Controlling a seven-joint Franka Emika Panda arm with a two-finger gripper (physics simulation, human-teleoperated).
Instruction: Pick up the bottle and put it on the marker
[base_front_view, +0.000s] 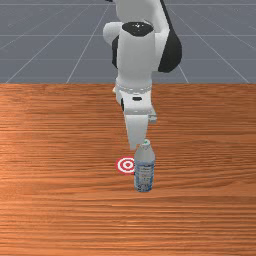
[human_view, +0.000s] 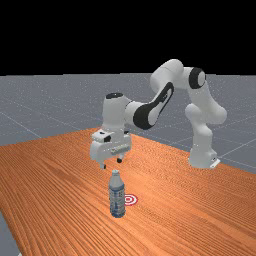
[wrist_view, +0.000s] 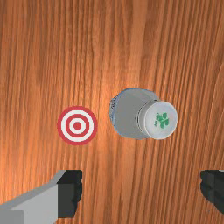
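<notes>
My gripper (human_view: 111, 163) hangs above and slightly to the arm's side of the bottle (human_view: 117, 197), its two fingers apart with nothing between them. In the wrist view the gripper (wrist_view: 142, 190) stands wide, and the white cap with a green print (wrist_view: 160, 120) lies beyond the line between the fingertips. The clear, blue-labelled bottle (base_front_view: 144, 172) is upright on the table. Beside it is the flat red-and-white ringed marker (base_front_view: 126, 165), toward the front view's left; the bottle covers a bit of its edge there. The whole marker (wrist_view: 77, 125) is visible from the wrist, apart from the bottle's body.
Orange-brown table wood (base_front_view: 60, 150) surrounds the bottle and marker. The arm's base (human_view: 202, 152) stands at the far view's right, and a table edge (human_view: 10, 225) runs along the far view's left.
</notes>
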